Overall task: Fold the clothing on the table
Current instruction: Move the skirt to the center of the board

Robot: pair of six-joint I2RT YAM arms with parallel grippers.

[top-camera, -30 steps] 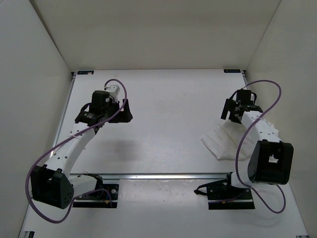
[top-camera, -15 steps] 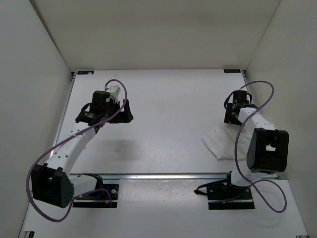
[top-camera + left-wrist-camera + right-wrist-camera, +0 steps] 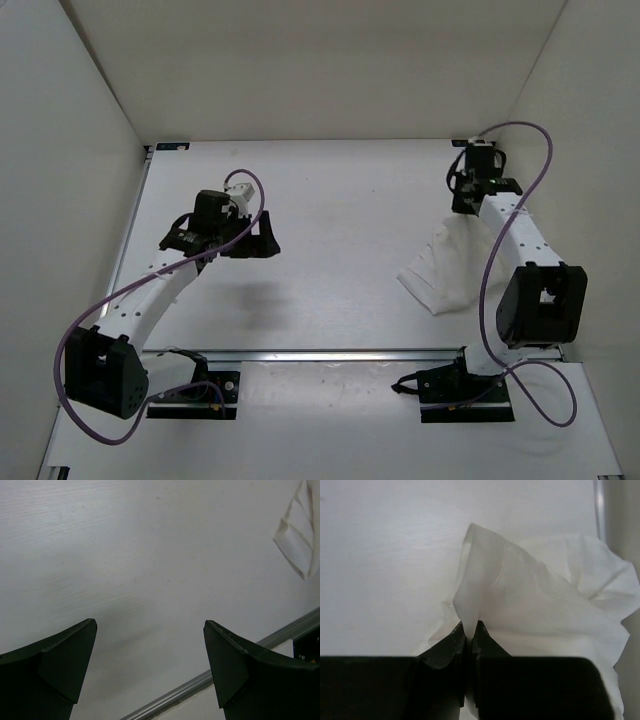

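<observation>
Clothing (image 3: 445, 275) lies crumpled on the right side of the table (image 3: 340, 210), well apart from my left gripper (image 3: 149, 624), whose jaws I see spread wide above the surface. Farther right, my right gripper (image 3: 469, 628) pinches a raised fold of the fabric.

Bright, even, diffuse light overhead.
Soft shadow lies on the table (image 3: 350, 220) under the left arm (image 3: 150, 288); wrist views show dark, soft-edged fingers (image 3: 55, 665) up close.
</observation>
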